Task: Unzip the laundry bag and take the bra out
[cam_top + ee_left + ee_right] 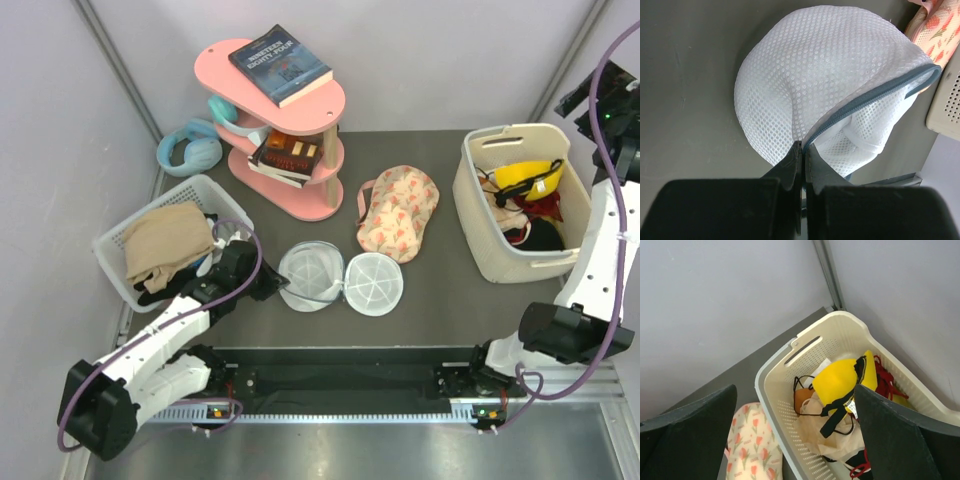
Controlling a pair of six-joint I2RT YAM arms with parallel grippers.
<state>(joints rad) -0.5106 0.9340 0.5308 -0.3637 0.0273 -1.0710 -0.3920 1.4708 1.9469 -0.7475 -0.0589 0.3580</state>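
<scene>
The left gripper pinched the laundry bag's zip rim, seemingly to hold it open, while the right gripper hung released.

Soft, even overhead light fills the top view, with faint shadows under the pink shelf and a pale sheen on the metal strip at the near edge of the desk. In the left wrist view the laundry bag is bright and sharp, with a dim shadow on its left, while the left tool is black and featureless near the lens. The right tool is blurred in its own view, but the bra is crisp.
</scene>
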